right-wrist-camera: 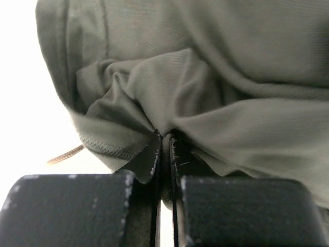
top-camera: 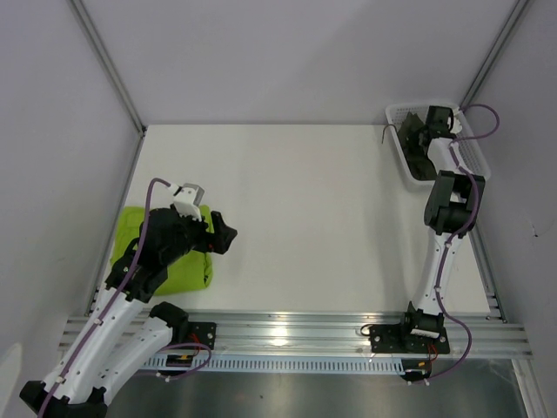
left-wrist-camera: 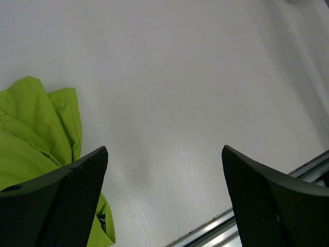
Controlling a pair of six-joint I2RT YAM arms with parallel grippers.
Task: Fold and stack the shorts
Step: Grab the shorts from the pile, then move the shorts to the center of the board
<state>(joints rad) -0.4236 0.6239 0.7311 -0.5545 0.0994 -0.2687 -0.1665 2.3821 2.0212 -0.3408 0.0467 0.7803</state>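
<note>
The lime green shorts (top-camera: pixel 165 252) lie folded at the table's left edge, partly under my left arm; they also show in the left wrist view (left-wrist-camera: pixel 31 134). My left gripper (top-camera: pixel 222 237) is open and empty, just right of them over bare table. The olive-grey shorts (top-camera: pixel 424 157) are bunched in the white mesh basket (top-camera: pixel 396 115) at the far right. My right gripper (top-camera: pixel 418 129) reaches into the basket and is shut on a fold of the olive-grey shorts (right-wrist-camera: pixel 195 87).
A brown drawstring (right-wrist-camera: pixel 64 155) hangs from the olive-grey shorts. An aluminium rail (top-camera: pixel 296 335) runs along the table's near edge. Grey walls close in the left, back and right sides.
</note>
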